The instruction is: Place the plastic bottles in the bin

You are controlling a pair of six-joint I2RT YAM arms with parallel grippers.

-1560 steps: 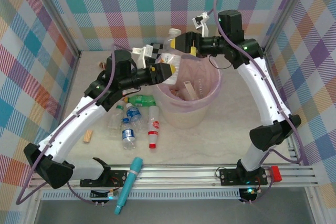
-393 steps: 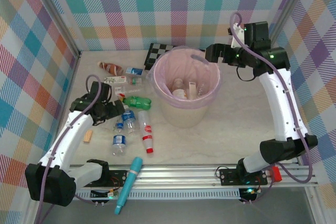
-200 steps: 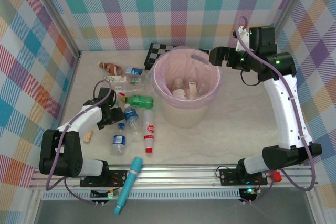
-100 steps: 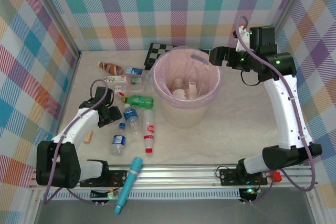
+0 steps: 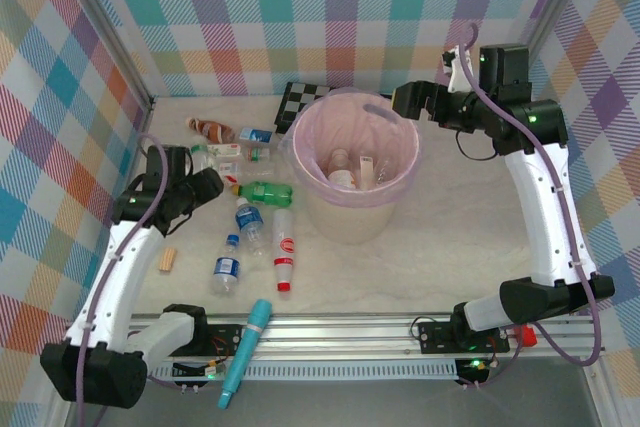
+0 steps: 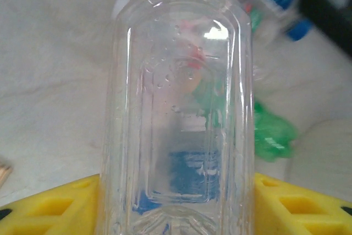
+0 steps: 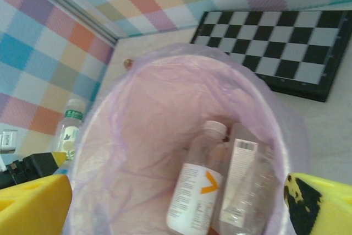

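My left gripper is shut on a clear plastic bottle with a green band at its neck, both yellow fingers against its sides, lifted off the table left of the bin. More plastic bottles lie on the table: a green one, two with blue labels, one with a red label and a brown one. The pale-pink bin holds a white-labelled bottle and a clear one. My right gripper hangs open over the bin's far right rim.
A black-and-white checkerboard lies behind the bin. A teal pen-like tube rests at the near rail, and a small wooden piece lies by the left arm. Plaid walls close in the left, back and right.
My left gripper has closed on the clear bottle and lifted it up and back-left from the table. The right gripper has moved right over the bin.
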